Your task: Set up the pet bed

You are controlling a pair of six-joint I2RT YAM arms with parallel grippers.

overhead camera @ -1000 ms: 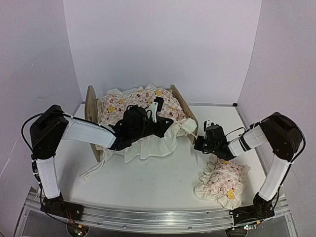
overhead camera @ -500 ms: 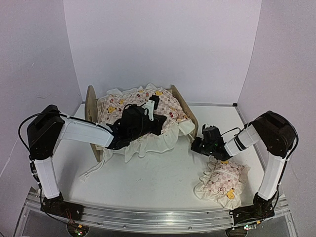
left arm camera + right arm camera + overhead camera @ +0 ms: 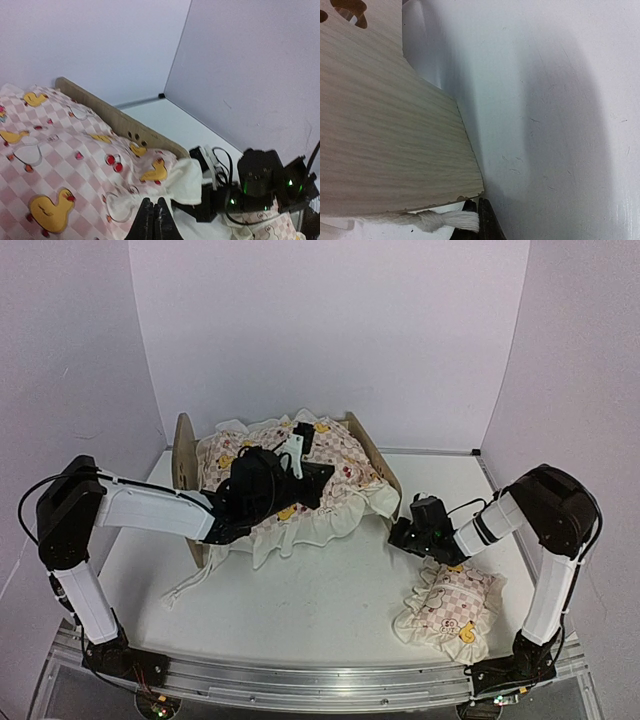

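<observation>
Bed [image 3: 186, 455] sits at the worktop's [image 3: 320, 600] 11 o'clock, covered by a quilt [image 3: 345, 458]. Left hand [image 3: 153, 221] is pinched narrow over the quilt. Right hand [image 3: 479, 220], also narrow, touches a cord [image 3: 445, 219] at the bed's 4 o'clock.

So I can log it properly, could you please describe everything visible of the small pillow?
The pillow is small, of pink-and-white checked fabric with yellow duck prints and a cream frill all round. It lies on the table, front right, apart from the pet bed. The right arm passes by its far edge.
</observation>
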